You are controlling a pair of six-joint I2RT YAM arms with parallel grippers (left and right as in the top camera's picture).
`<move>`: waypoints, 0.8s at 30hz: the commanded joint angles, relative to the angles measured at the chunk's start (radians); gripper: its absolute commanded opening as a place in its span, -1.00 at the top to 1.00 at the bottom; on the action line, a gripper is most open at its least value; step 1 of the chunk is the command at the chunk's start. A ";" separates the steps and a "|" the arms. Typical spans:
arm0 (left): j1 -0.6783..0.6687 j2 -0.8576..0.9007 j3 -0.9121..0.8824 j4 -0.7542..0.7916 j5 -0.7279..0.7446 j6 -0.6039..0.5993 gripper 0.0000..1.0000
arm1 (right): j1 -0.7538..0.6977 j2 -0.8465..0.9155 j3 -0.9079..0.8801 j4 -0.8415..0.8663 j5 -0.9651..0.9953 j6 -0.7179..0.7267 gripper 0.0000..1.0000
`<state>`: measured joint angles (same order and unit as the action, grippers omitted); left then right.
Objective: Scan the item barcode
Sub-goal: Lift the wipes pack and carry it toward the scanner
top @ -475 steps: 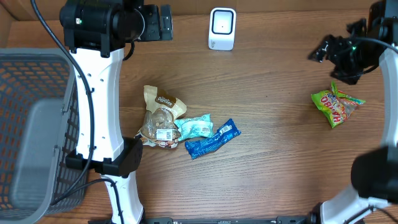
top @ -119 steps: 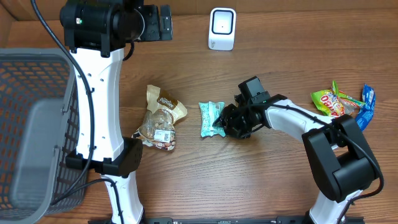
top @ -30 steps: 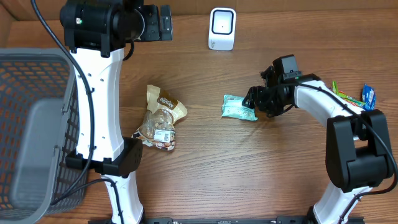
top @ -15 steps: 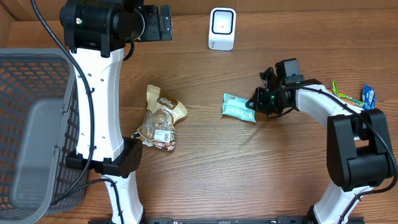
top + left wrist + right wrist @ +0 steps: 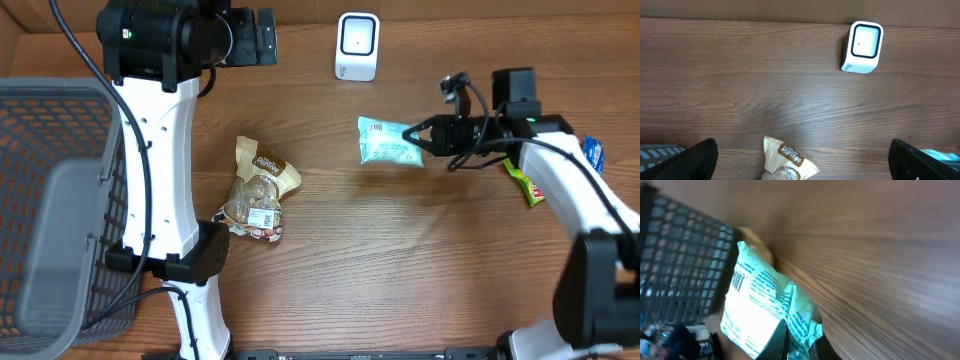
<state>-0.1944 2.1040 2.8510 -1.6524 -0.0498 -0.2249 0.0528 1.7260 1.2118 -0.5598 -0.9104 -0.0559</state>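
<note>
A brown wood-grain bench (image 5: pixel 400 280) fills the overhead view. A large grey wire-mesh basket (image 5: pixel 40 120) sits at its left edge, right beside the left arm.

The left end effector (image 5: pixel 265 36) hangs near the back edge with its black fingers (image 5: pixel 690 160) spread wide and nothing between them. Below it on the bench lies a crumpled tan paper-and-clear-plastic bag of nuts (image 5: pixel 258 190), lumpy and rounded, with a white label.

The right end effector (image 5: pixel 415 133) is closed tight on one sealed edge of a teal, crinkly, rectangular foil snack packet (image 5: pixel 385 142). The packet extends leftward from the fingertips and appears lifted off the bench. In the right wrist view its glossy printed face shows a small black barcode (image 5: pixel 740 280) near the far corner.

A small white, rounded-square plastic scanner (image 5: pixel 357 45) with a dark-rimmed face stands behind and left of the right end effector, apart from the packet.

To the right of that end effector, partly under its arm, lie a green shiny snack bag (image 5: pixel 525 185) and a blue foil wrapper (image 5: pixel 593 152).
</note>
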 commanded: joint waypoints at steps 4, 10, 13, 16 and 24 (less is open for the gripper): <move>0.004 0.000 -0.002 0.004 -0.009 0.019 -1.00 | -0.003 -0.225 0.034 0.000 0.092 -0.076 0.93; 0.004 0.000 -0.002 0.004 -0.009 0.019 -1.00 | -0.003 -0.319 0.034 -0.024 0.162 -0.092 0.93; 0.004 0.000 -0.002 0.004 -0.010 0.019 -0.99 | -0.002 -0.319 0.034 -0.027 0.163 -0.092 0.93; 0.004 0.000 -0.002 0.004 -0.009 0.019 -1.00 | -0.002 -0.319 0.034 -0.026 0.163 -0.094 0.93; 0.004 0.000 -0.002 0.004 -0.009 0.019 -1.00 | 0.043 -0.311 0.034 -0.021 0.349 -0.106 0.93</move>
<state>-0.1944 2.1040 2.8510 -1.6524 -0.0498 -0.2249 0.0685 1.4258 1.2121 -0.5922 -0.6666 -0.1516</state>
